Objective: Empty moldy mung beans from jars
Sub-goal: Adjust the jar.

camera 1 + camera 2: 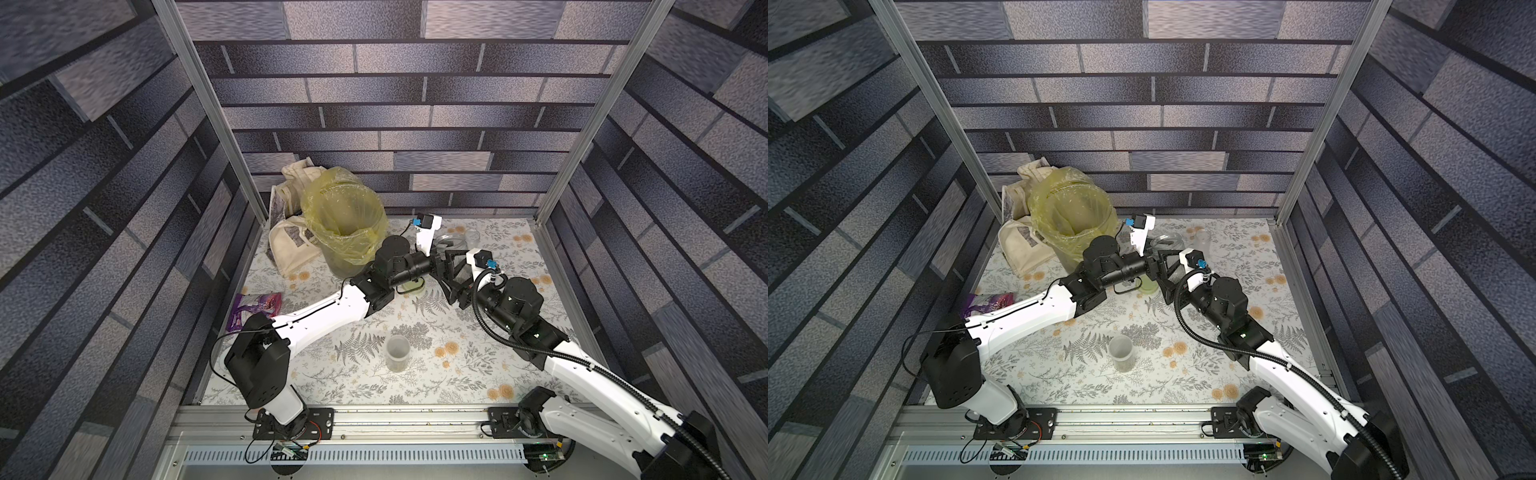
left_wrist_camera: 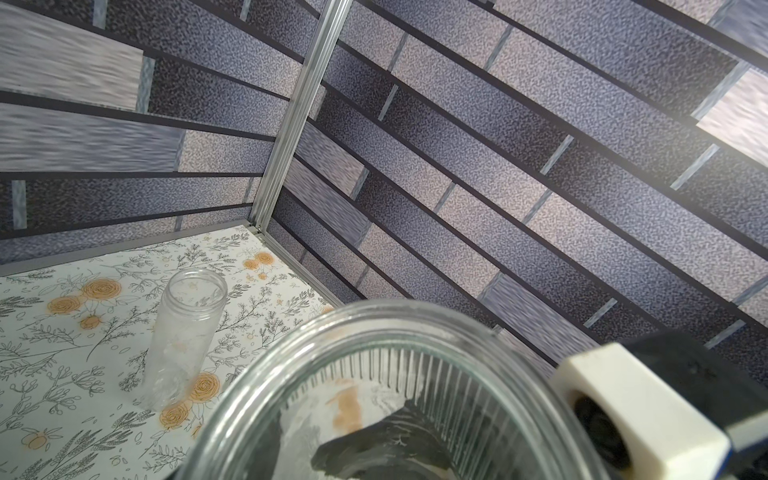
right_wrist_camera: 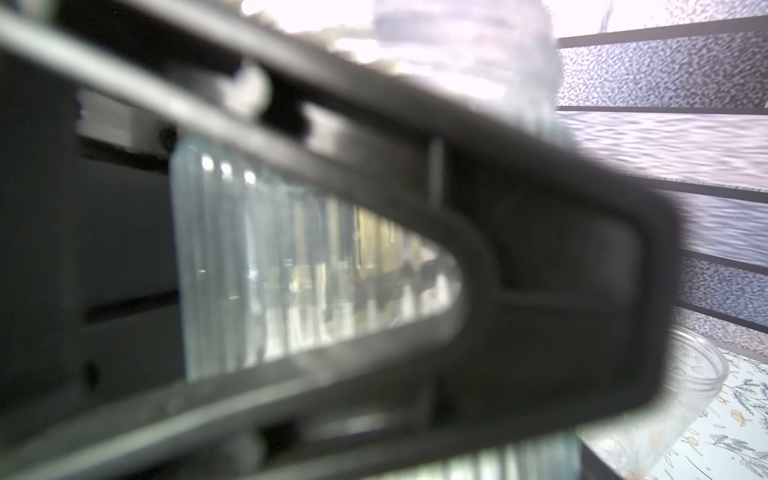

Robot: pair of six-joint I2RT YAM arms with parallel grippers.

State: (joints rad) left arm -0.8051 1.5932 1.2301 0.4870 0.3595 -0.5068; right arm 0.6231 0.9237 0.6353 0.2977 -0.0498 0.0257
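**Item 1 – wide jar** [image 1: 451,241]: clear ribbed glass, ctr of both top views, slightly right of the bin. No lid on. In left wrist view the mouth fills the lower ctr; inside only whitish smears, no grains seen.
- right gripper [image 1: 457,274]: fingers pinch the jar's ribbed side. Right wrist view, blurred, shows ribbed glass right behind a finger.
- left gripper [image 1: 440,266]: at the same jar, coming from frame left. Its fingers press the glass.

**Item 2 – lime-green lid** [image 1: 411,286]: flat on floral table [image 1: 457,374], just below the arms' meeting pt, partly hidden by left arm.

**Item 3 – tall slim jar** [image 2: 187,336]: upright, open, left of ctr in left wrist view. Looks empty but for pale residue. In top views it is upper right of wide jar, apart from it.

**Item 4 – short jar** [image 1: 398,353]: upright, open, lower ctr of both top views, well apart from both grippers.
- mung beans [image 1: 397,366]: none seen in it.

**Item 5 – misc., upper left of table:**
- grey bin w/ yellow bag [image 1: 345,220]
- cream tote [image 1: 286,245] touching the bin's left side
- purple packet [image 1: 255,309] at left edge, nr left arm
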